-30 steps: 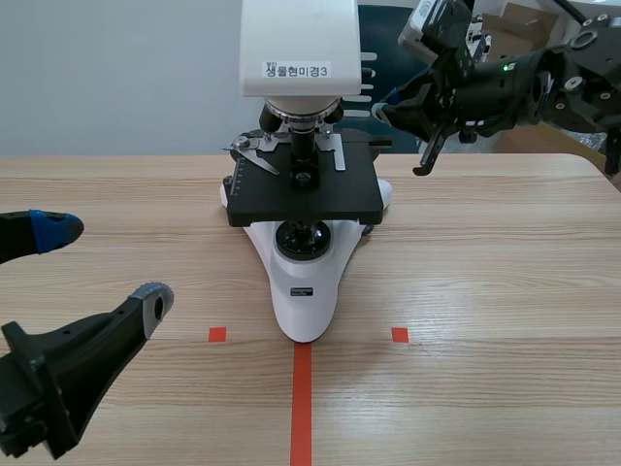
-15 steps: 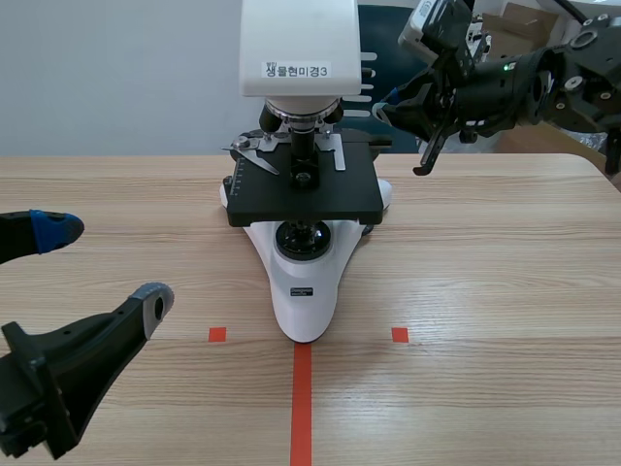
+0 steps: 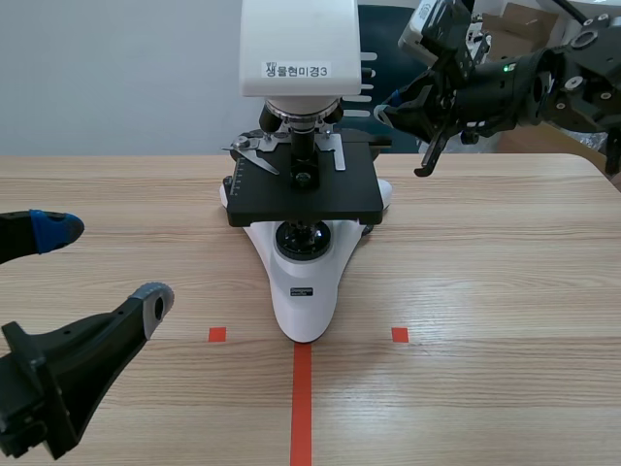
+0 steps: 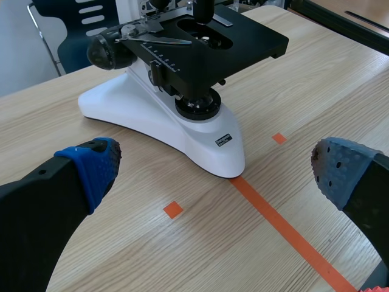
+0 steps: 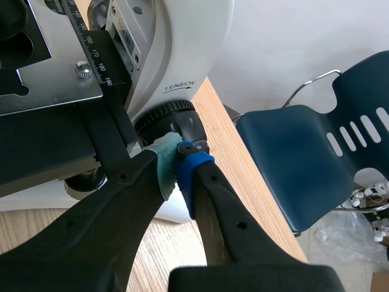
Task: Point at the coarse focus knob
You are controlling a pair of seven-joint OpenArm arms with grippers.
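label (image 3: 298,70) "생물현미경3", "TENSION" on microscope (image 5: 188,36), scale (image 5: 94,58) 170–190

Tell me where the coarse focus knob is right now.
In the right wrist view, the coarse focus knob sits low on the white body of the microscope, under the word TENSION, just ahead of the shut tips of the right gripper.

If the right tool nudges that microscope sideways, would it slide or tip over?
Probably neither easily: the microscope sits on a broad white base, so it looks heavy and stable. A high push might rock its tall head. The ribbed knob would likely just turn.
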